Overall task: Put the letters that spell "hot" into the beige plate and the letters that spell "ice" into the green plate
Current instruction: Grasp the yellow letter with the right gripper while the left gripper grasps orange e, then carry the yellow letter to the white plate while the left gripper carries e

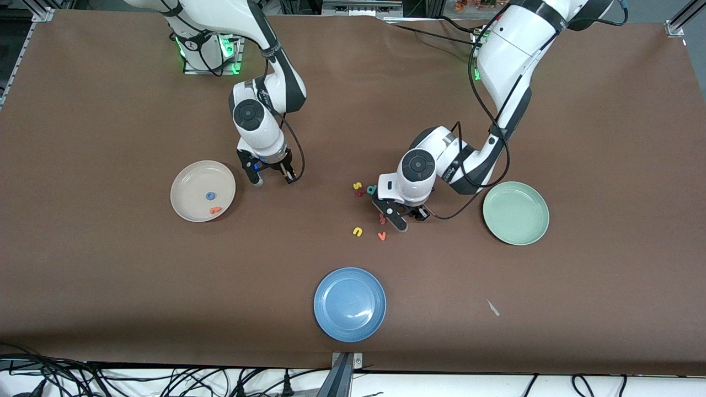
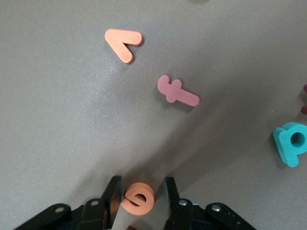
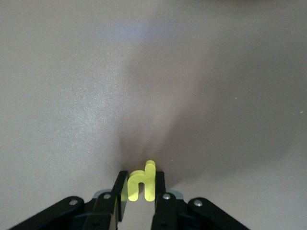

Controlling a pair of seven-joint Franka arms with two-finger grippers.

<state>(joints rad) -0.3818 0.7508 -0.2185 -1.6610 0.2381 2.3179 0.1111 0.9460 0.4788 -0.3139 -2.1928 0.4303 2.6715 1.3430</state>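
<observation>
A wide brown surface (image 1: 110, 286) fills almost the whole front view. It looks matte, like a cloth or a mat, and the light falls evenly on it from above. Along its edge nearest to the camera runs a white strip (image 1: 496, 383), and many black cables (image 1: 83, 380) lie there in loops. A metal bracket (image 1: 345, 369) stands at the middle of this edge. Silver metal profiles (image 1: 681, 19) show at the corners by the robots' bases.

A lab: brown-covered table (image 1: 110, 309), bolted robot bases, loose cables (image 1: 165, 380).
</observation>
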